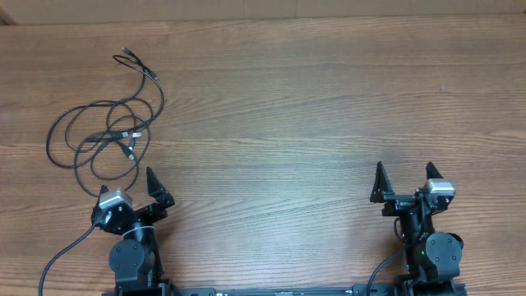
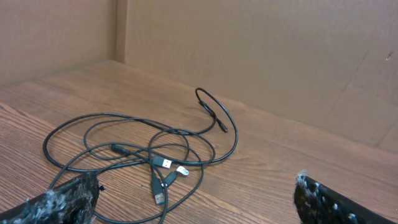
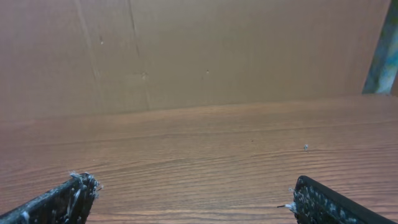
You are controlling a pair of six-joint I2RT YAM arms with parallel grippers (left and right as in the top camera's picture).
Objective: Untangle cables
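Observation:
The cables (image 1: 107, 131) are thin black cords lying in tangled loose loops at the left of the wooden table, with one end reaching toward the back left (image 1: 126, 54). In the left wrist view the cables (image 2: 134, 149) lie just ahead of the fingers, with silvery USB plugs (image 2: 160, 198) bunched in the middle. My left gripper (image 1: 130, 184) is open and empty just in front of the tangle; its left finger is near the nearest loop. My right gripper (image 1: 404, 181) is open and empty at the right, far from the cables, over bare wood (image 3: 193, 193).
A brown cardboard wall (image 2: 261, 56) stands along the back of the table (image 1: 312, 123). The thicker black arm cables (image 1: 62, 255) run off the front edge by each arm base.

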